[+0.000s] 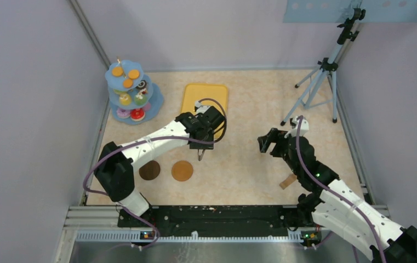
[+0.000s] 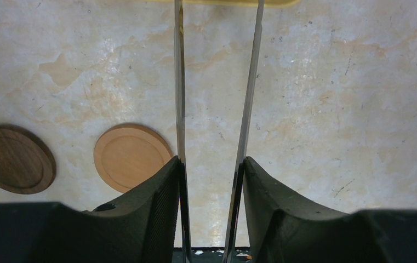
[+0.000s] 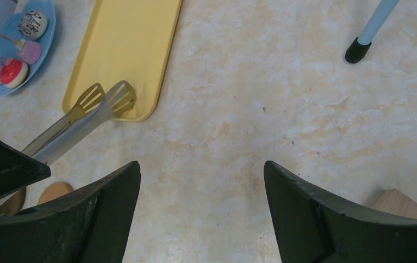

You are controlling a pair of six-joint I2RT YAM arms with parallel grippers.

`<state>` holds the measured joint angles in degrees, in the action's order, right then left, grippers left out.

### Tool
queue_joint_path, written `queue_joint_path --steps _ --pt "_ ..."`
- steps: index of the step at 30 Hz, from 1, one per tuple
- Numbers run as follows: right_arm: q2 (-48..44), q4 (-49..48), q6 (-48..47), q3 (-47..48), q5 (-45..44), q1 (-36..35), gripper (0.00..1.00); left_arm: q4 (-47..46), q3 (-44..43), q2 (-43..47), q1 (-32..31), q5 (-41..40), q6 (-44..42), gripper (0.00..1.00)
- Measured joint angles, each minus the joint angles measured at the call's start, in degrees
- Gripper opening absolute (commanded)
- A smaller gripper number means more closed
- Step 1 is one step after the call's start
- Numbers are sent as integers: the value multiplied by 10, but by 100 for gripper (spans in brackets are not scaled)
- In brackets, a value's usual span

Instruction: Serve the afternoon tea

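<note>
The left gripper [image 2: 210,170] clamped the long tongs [image 3: 113,98] between its fingers near frame centre, their slotted heads at the yellow tray's [image 3: 126,49] near corner. The right gripper [image 3: 201,170] hung with fingers apart and empty over bare tabletop right of centre. The dark coaster [image 2: 13,159] and light coaster [image 2: 132,156] lay apart at lower left, and the tiered cake stand [image 1: 132,93] stood in the upper-left corner

The left tool [image 2: 211,167] grips the metal tongs [image 2: 179,98], one black finger [image 2: 154,205] pressed against the outside of each arm. The two arms run up the view, slightly apart. On the marbled counter [image 2: 348,109], left of the tongs, lie a light brown coaster [image 2: 131,156] and a dark brown coaster [image 2: 13,159], not touching. A yellow strip [image 2: 222,1] crosses the top edge.
</note>
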<state>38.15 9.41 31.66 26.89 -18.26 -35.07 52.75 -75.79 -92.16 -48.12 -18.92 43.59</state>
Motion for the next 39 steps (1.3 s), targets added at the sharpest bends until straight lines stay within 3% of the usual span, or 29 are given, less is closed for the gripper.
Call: queue_joint_path --steps 11,19,27,30,35,39 --pt "-7 0 0 0 0 0 82 1 -11 0 0 -15 -4 38" --pt "-7 0 0 0 0 0 82 15 -62 12 0 -67 -21 36" --pt "-6 -1 0 0 0 0 82 92 -151 66 23 -143 -53 36" --pt "-5 -1 0 0 0 0 82 118 -188 103 68 -157 -76 36" --pt "-1 -8 0 0 2 0 82 126 -193 185 221 -157 -148 38" --pt "9 -12 -1 0 3 0 82 125 -202 204 297 -161 -205 40"
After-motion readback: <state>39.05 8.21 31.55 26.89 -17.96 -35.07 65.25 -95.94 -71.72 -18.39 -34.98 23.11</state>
